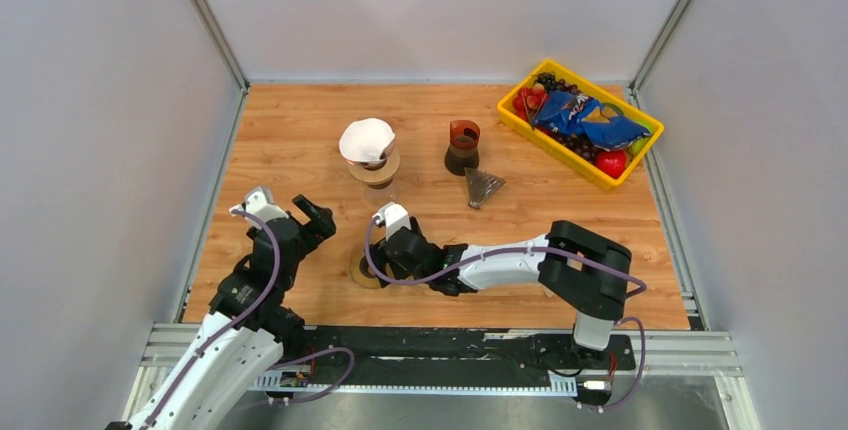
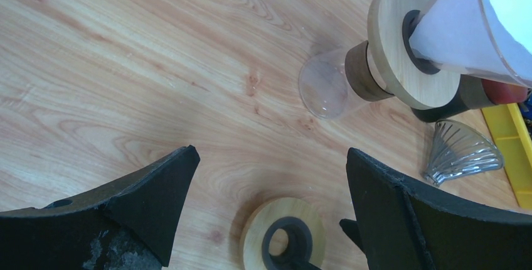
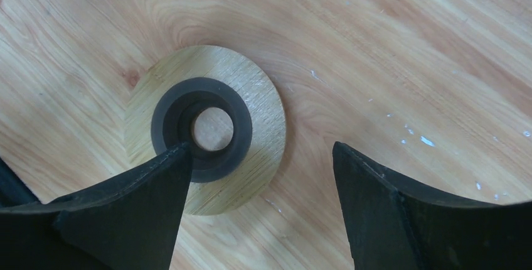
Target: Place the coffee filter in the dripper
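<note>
Wood worktop (image 1: 300,130): carries every item shown.
Coffee filter (image 1: 365,138): white paper, seated in the clear cone dripper (image 2: 455,34) on a glass carafe (image 2: 326,85), well apart from both tools.
Left tool (image 2: 271,152): fingers wide apart, empty.
Right tool (image 3: 260,151): fingers apart above a loose wooden ring (image 3: 257,113), one tip overlapping its black bore; nothing clamped.
Risk: pinched, the flat ring may skid away; an arm swing could topple the carafe.
View difference: only the left wrist shows the cone around the filter; both wrists show the overlap.

Robot lab cell, grey panel walls (image 1: 100,100), aluminium rail (image 1: 680,345), wooden tabletop (image 1: 300,130)
</note>
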